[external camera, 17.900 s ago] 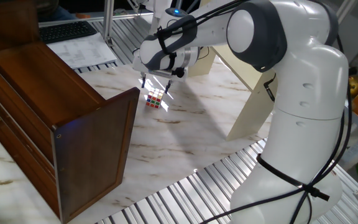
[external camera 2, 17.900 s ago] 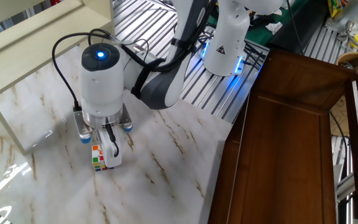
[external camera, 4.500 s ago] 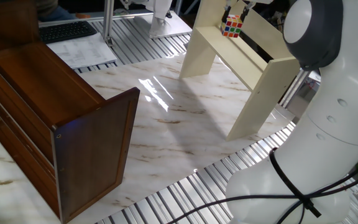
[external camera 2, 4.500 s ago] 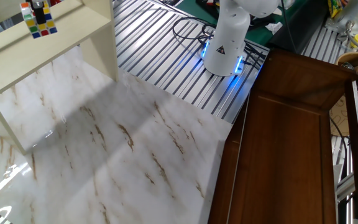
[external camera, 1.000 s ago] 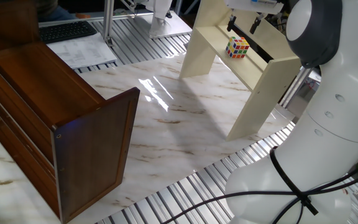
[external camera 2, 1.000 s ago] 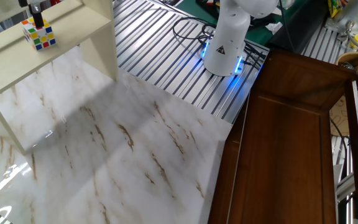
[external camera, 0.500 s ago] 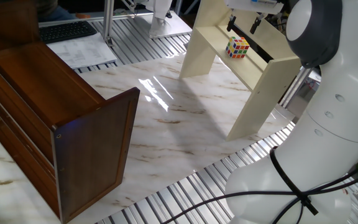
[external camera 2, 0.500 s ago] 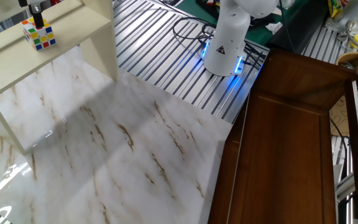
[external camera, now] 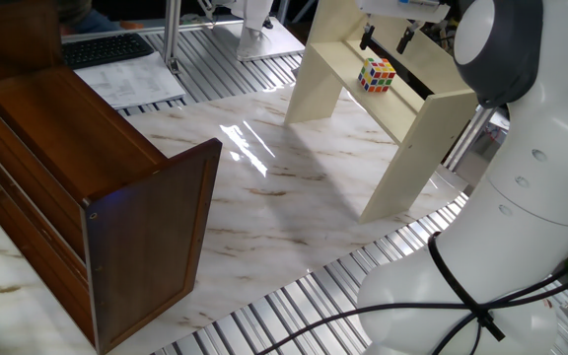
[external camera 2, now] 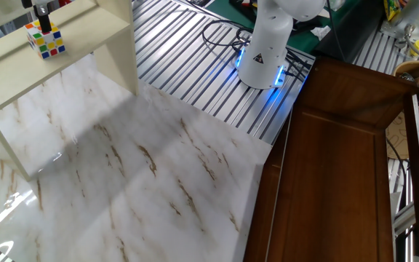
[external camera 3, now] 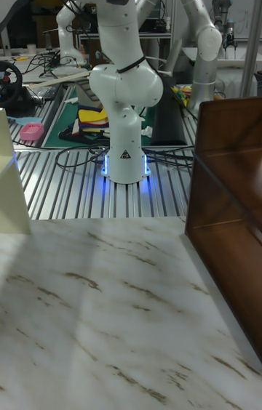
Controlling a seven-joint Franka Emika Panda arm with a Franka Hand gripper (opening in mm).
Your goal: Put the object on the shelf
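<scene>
Resting on the shelf (external camera: pixel 402 104) board, the cube (external camera: pixel 376 74) sits freed (placement looks done); the gripper (external camera: pixel 385 41) hangs just above with jaws spread wide, not touching. Next move: a clean lift away.

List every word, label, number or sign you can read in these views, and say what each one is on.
No text can be read as words in any view.
A triangular warning sign stands on the robot base; its symbol is too small to make out.
The printed sheets near the keyboard carry lines far too small to read.
The cube on the shelf shows coloured squares only, no lettering.
</scene>
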